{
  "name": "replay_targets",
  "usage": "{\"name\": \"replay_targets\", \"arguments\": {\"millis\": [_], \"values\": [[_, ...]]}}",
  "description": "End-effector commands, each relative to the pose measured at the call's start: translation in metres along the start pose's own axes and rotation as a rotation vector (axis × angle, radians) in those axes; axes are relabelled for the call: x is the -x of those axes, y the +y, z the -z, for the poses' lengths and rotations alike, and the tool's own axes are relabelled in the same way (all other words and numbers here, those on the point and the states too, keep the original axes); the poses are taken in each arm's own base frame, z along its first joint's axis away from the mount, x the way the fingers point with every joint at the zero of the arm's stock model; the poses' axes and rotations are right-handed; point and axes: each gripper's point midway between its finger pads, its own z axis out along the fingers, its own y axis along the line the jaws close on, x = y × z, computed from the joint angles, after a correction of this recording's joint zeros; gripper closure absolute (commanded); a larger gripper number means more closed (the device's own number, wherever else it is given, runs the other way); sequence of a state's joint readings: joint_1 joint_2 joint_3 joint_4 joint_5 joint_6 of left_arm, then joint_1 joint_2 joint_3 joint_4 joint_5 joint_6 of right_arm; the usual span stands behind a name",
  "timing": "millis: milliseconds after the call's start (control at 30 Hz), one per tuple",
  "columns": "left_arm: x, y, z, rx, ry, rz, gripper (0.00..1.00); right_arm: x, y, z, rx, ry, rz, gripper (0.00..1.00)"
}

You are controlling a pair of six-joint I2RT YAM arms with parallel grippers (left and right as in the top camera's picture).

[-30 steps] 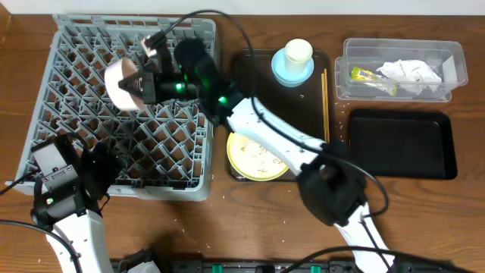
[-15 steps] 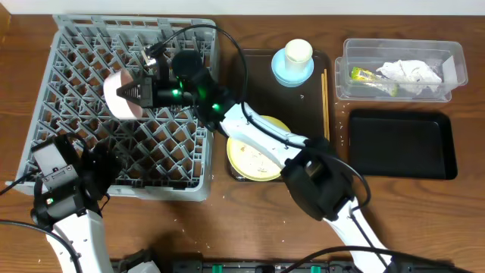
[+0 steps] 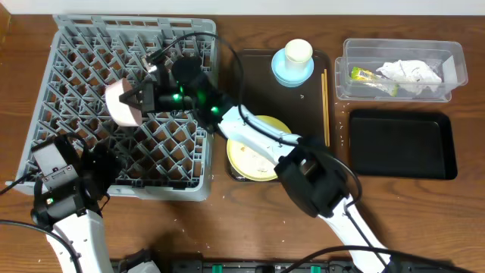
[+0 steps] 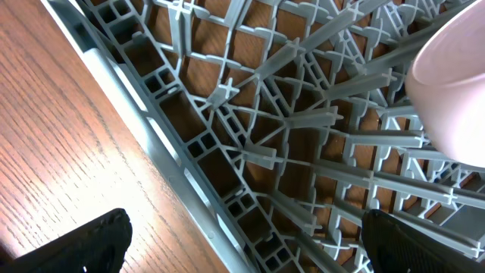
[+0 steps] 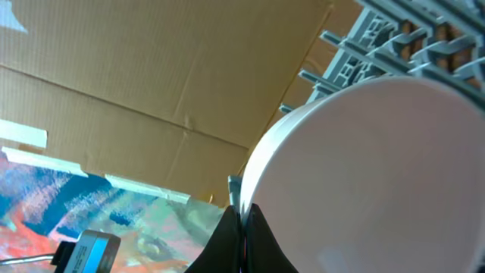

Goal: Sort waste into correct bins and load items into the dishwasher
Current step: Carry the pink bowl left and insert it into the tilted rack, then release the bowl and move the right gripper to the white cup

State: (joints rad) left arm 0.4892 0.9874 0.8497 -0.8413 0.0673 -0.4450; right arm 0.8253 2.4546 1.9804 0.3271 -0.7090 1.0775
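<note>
The wooden table (image 3: 227,227) carries all items. The grey dish rack (image 3: 83,68) takes up its left part and is the biggest object present. The brown serving tray (image 3: 295,102) lies just right of the rack. Further right, the black tray (image 3: 402,144) is bare, and the clear tub (image 3: 379,51) stands just behind it. The pale yellow plate (image 3: 254,159) lies flat on the near end of the serving tray, partly hidden under the right arm. The pinkish-white bowl (image 3: 120,104) is tipped on its side above the pegs in the left-centre of the rack; whether it touches the pegs cannot be told. The right gripper (image 3: 140,97) is clenched on the bowl's rim, and the right wrist view shows its fingers (image 5: 242,227) pinched together on that edge. The left gripper (image 4: 250,246) hangs at the rack's near-left rim with jaws released, spread wide and grasping nothing. The light blue bowl (image 3: 292,72) sits at the far end of the serving tray, with the cream cup (image 3: 298,51) upright inside it. The crumpled white napkin (image 3: 413,72) lies in the clear tub. The wooden chopsticks (image 3: 326,106) lie along the serving tray's right edge. The yellow-green wrapper (image 3: 371,76) lies in the tub, left of the napkin.
</note>
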Motion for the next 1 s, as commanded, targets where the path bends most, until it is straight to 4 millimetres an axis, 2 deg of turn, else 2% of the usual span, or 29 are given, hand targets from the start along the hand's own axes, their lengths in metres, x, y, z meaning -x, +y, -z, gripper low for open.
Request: {"name": "replay_targets", "arguments": {"millis": [0, 133, 300, 400, 500, 600, 767, 833, 900, 967], "values": [[0.008, 0.000, 0.005, 0.007, -0.026, 0.005, 0.02, 0.020, -0.021, 0.016, -0.033, -0.027, -0.014, 0.99], [0.008, 0.000, 0.005, 0.007, -0.026, 0.006, 0.02, 0.028, -0.031, 0.031, -0.052, -0.005, 0.024, 0.97], [0.008, 0.000, 0.005, 0.007, -0.026, 0.005, 0.02, 0.037, -0.049, 0.053, -0.207, -0.018, 0.034, 0.90], [0.008, 0.000, 0.005, 0.007, -0.026, 0.006, 0.02, 0.043, -0.051, 0.067, -0.320, -0.041, 0.076, 0.84], [0.008, 0.000, 0.005, 0.007, -0.026, 0.005, 0.02, 0.052, -0.042, 0.083, -0.417, -0.078, 0.121, 0.78], [0.008, 0.000, 0.005, 0.007, -0.026, 0.005, 0.02, 0.069, -0.023, 0.109, -0.503, -0.142, 0.166, 0.69], [0.008, 0.000, 0.005, 0.007, -0.026, 0.005, 0.02, 0.097, 0.022, 0.151, -0.551, -0.245, 0.218, 0.62], [0.008, 0.000, 0.005, 0.007, -0.026, 0.005, 0.02, 0.106, 0.035, 0.166, -0.567, -0.277, 0.238, 0.56], [0.008, 0.000, 0.005, 0.007, -0.026, 0.005, 0.02, 0.116, 0.039, 0.186, -0.615, -0.323, 0.237, 0.47], [0.008, 0.000, 0.005, 0.007, -0.026, 0.005, 0.02, 0.126, 0.031, 0.209, -0.686, -0.366, 0.217, 0.41]]}}
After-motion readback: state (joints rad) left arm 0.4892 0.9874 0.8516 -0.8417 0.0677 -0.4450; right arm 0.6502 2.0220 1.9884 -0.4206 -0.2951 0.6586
